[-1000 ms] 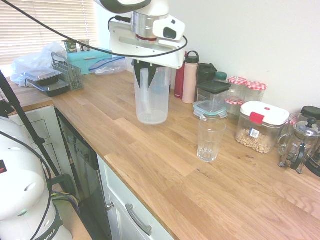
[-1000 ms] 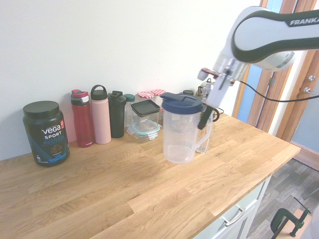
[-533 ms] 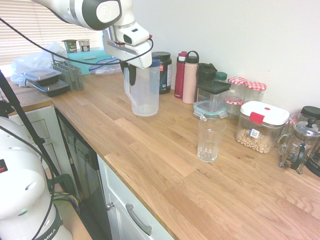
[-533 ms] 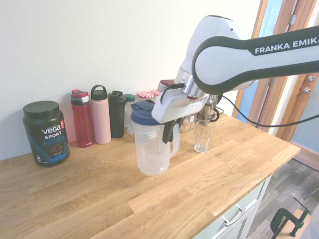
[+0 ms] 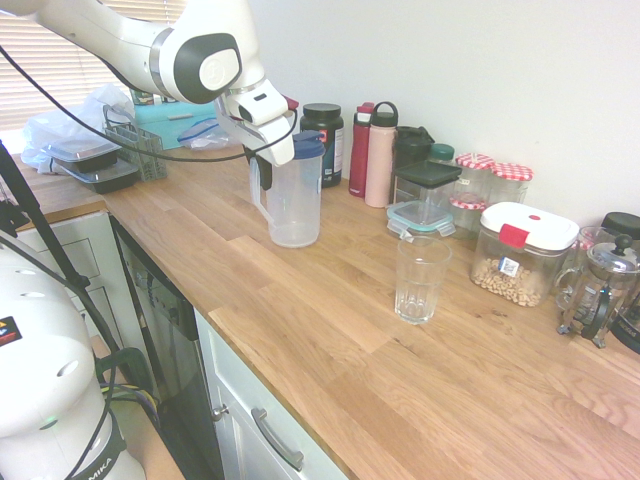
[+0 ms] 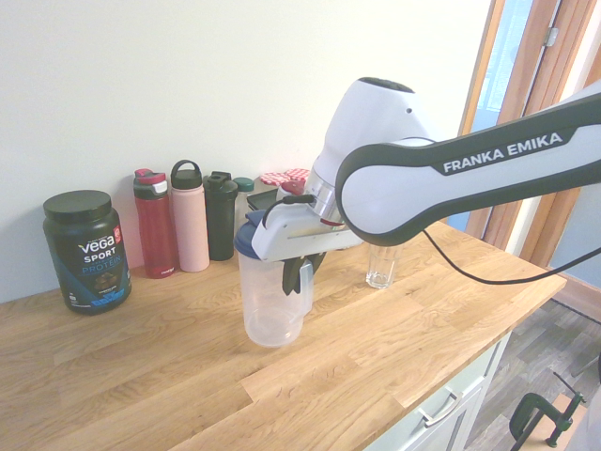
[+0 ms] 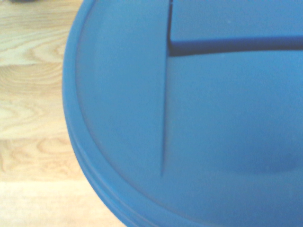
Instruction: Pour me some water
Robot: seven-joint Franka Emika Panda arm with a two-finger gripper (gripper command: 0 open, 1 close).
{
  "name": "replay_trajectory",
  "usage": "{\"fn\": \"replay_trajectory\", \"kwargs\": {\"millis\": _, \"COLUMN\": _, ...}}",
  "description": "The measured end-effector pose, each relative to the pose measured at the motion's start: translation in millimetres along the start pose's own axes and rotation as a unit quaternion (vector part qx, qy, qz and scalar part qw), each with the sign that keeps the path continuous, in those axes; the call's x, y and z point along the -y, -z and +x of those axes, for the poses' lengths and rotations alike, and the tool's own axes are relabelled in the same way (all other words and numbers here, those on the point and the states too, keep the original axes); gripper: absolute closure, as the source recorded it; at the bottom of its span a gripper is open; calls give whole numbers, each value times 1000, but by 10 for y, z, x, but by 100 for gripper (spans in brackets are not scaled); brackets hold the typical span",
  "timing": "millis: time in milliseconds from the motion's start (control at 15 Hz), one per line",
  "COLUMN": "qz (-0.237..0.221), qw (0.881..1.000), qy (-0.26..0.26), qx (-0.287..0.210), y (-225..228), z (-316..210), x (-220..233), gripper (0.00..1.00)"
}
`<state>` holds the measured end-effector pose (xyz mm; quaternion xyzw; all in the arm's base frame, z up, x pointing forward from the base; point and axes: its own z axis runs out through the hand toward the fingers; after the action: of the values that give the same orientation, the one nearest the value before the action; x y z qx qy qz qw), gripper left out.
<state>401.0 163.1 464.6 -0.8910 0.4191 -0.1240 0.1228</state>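
My claw [image 5: 262,172] is clamped on the handle of the clear jug [image 5: 293,200], which stands upright in the upper middle of the first exterior view, its base on or just above the counter [image 5: 330,330]; I cannot tell whether it touches. In the second exterior view my claw [image 6: 299,272] shows as dark fingers gripping the handle on the jug's [image 6: 270,305] right side. Its blue lid [image 7: 189,118] fills nearly all of the wrist view, with wood grain showing along the left edge.

The empty glass [image 5: 420,278] stands right of centre in the first exterior view, well apart from the jug, with bare wood between the two. In the second exterior view the glass [image 6: 381,266] peeks out beneath my arm.

Behind the jug along the wall stand a dark protein tub [image 5: 322,130], a red bottle [image 5: 359,150], a pink bottle [image 5: 380,155] and a black bottle [image 5: 412,145]. Right of them sit a glass container with a black lid [image 5: 425,190], red-checked jars [image 5: 490,175], a white-lidded box of nuts [image 5: 520,255] just behind and right of the glass, and a French press [image 5: 598,290] at the right edge. At the upper left lie stacked food trays [image 5: 95,165] and a wire rack [image 5: 138,148].
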Motion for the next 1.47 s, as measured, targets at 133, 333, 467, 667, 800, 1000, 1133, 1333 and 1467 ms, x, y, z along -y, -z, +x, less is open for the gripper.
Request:
{"fn": "replay_trajectory", "kwargs": {"millis": 133, "qz": 3, "qw": 1000, "qy": -7, "qx": 1, "y": -28, "z": 14, "x": 17, "gripper": 0}}
{"fn": "replay_trajectory", "kwargs": {"millis": 333, "qz": 2, "qw": 1000, "qy": -10, "qx": 6, "y": -96, "z": 31, "x": 53, "gripper": 0}}
{"fn": "replay_trajectory", "kwargs": {"millis": 467, "qz": 1, "qw": 1000, "qy": -10, "qx": 7, "y": -128, "z": 47, "x": 70, "gripper": 0}}
{"fn": "replay_trajectory", "kwargs": {"millis": 667, "qz": 2, "qw": 1000, "qy": -6, "qx": 3, "y": -109, "z": 81, "x": 103, "gripper": 0}}
{"fn": "replay_trajectory", "kwargs": {"millis": 800, "qz": 1, "qw": 1000, "qy": -5, "qx": 0, "y": -107, "z": 105, "x": 97, "gripper": 0}}
{"fn": "replay_trajectory", "kwargs": {"millis": 1000, "qz": -18, "qw": 1000, "qy": 7, "qx": -7, "y": -78, "z": 89, "x": 62, "gripper": 0}}
{"fn": "replay_trajectory", "kwargs": {"millis": 1133, "qz": -46, "qw": 999, "qy": 27, "qx": 5, "y": 93, "z": -96, "x": -9, "gripper": 0}}
{"fn": "replay_trajectory", "kwargs": {"millis": 1333, "qz": -94, "qw": 995, "qy": 38, "qx": 23, "y": 562, "z": -362, "x": -284, "gripper": 0}}
{"fn": "replay_trajectory", "kwargs": {"millis": 1467, "qz": -125, "qw": 991, "qy": 14, "qx": 37, "y": 817, "z": -305, "x": -619, "gripper": 0}}
